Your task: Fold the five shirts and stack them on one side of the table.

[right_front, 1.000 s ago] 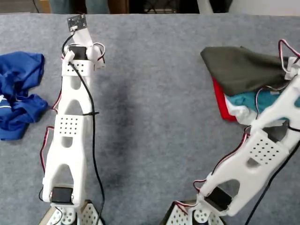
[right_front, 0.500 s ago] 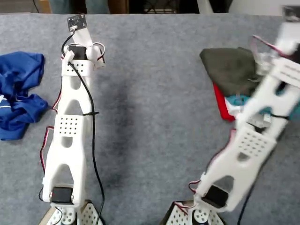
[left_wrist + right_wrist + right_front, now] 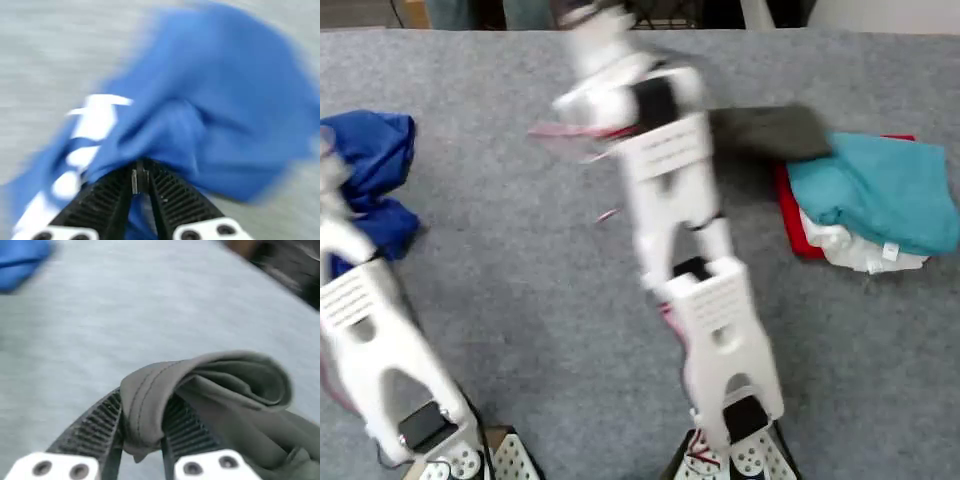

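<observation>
Your right hand (image 3: 145, 407) is clenching a fold of the olive shirt (image 3: 235, 385), and the rest of the cloth is draping back past the fingers. Well to the right of that hand, the teal shirt (image 3: 880, 190) is lying on the white shirt (image 3: 850, 250) and the red shirt (image 3: 785, 215) on the grey worktop (image 3: 540, 260). Your left hand (image 3: 137, 175) is moving with its fingers pressed together against the crumpled blue shirt (image 3: 225, 100), which is lying just ahead. Whether it is pinching any cloth is unclear.

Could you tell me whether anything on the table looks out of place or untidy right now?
Yes. The dark grey shirt lies strung out from the folded pile toward mid-table, one end bunched in the right tool. The blue shirt sits crumpled and unfolded at the opposite side.
</observation>
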You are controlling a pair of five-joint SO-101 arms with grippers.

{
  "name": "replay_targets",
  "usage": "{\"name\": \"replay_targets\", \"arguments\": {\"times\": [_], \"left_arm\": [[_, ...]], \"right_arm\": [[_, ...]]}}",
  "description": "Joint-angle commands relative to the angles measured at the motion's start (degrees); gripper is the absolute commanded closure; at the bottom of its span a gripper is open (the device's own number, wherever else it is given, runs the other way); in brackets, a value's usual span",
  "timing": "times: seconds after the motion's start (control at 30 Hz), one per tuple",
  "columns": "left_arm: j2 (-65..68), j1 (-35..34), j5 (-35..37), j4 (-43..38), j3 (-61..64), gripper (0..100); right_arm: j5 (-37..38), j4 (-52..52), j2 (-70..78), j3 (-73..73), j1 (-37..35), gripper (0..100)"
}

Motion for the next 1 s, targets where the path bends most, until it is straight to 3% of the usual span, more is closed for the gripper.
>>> {"name": "replay_targets", "arguments": {"times": [0.0, 0.3, 0.57, 0.63, 0.8, 0.97], "left_arm": [[-4.4, -10.7, -5.9, 2.5, -2.9, 97], [-4.3, -28.0, -15.9, 2.8, -2.7, 97], [-3.8, -28.3, -16.7, 4.7, -2.9, 97], [-4.3, -27.3, -16.5, 6.1, -2.9, 97], [-4.0, -25.0, -16.7, 7.9, -2.8, 97], [-4.3, -24.7, -16.5, 8.2, -2.8, 97]], "right_arm": [[-2.6, -6.7, 2.6, 1.5, -11.8, 98.4], [-3.3, -15.7, 12.3, 1.5, -27.9, 98.3], [-3.2, -16.1, 12.8, 1.5, -30.3, 96.7], [-3.5, -15.8, 12.7, 1.5, -30.5, 87.4], [-6.1, -11.8, 11.2, -3.6, -27.3, 53.1], [-7.0, -0.8, 6.5, -14.6, -22.4, 50.7]]}}
